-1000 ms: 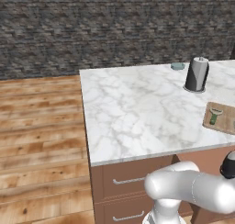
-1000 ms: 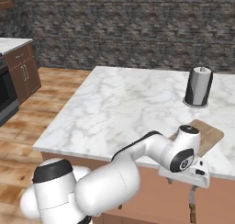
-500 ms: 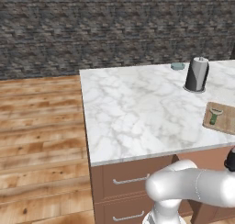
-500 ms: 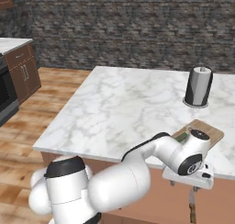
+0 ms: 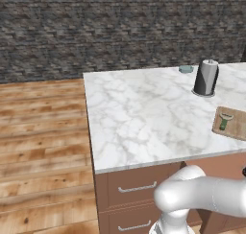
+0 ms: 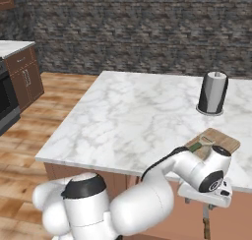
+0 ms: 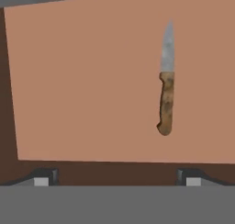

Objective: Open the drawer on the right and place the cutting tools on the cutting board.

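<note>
The end effector [image 7: 117,179] is open, tips spread wide over the drawer [image 7: 92,90], whose plain brown floor holds one knife [image 7: 166,87] with a wooden handle. The base views show one green-handled peeler [image 5: 224,121] on the tan board [image 5: 235,129] and one grey cylinder [image 5: 206,77] on the marble tabletop [image 5: 144,113].

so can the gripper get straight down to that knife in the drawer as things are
Probably yes. The drawer is open and the knife lies flat on its bare floor with nothing beside or over it. The gripper hangs above with its jaws wide open, though the knife sits off to one side, so it needs a small shift first.
</note>
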{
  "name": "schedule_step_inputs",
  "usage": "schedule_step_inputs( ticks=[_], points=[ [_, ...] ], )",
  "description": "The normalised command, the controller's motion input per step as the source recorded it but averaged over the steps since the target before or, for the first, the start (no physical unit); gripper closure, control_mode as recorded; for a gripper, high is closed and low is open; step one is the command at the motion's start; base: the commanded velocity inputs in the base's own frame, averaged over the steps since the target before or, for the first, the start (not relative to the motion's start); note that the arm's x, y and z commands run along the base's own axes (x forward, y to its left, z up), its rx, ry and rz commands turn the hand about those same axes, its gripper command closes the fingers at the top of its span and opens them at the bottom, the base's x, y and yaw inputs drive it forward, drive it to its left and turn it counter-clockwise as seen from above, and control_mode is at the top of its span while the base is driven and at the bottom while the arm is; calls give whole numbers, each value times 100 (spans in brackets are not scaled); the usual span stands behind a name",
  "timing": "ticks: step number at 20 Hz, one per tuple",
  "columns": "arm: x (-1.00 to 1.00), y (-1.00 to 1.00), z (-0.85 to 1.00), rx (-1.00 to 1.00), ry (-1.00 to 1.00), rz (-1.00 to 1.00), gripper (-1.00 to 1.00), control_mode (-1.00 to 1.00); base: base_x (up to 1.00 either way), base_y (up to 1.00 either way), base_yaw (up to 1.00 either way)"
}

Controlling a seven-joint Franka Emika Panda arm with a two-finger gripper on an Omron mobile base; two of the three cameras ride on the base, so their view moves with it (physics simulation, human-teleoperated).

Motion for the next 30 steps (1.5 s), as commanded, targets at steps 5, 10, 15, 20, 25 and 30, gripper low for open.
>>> schedule_step_inputs(
  ticks=[5, 10, 15, 20, 25, 30],
  points=[
    [2, -4, -28, 0, 14, 0, -100, -100, 0, 0, 0],
    [4, -4, -25, 0, 19, 0, -100, -100, 0, 0, 0],
    [4, -7, -28, 1, 9, 0, -100, -100, 0, 0, 0],
    [0, -12, -14, 7, 0, 0, -100, -100, 0, 0, 0],
    [0, -14, -3, 6, 0, 0, -100, -100, 0, 0, 0],
    [0, -4, 0, 0, 0, 0, -100, -100, 0, 0, 0]
  ],
)
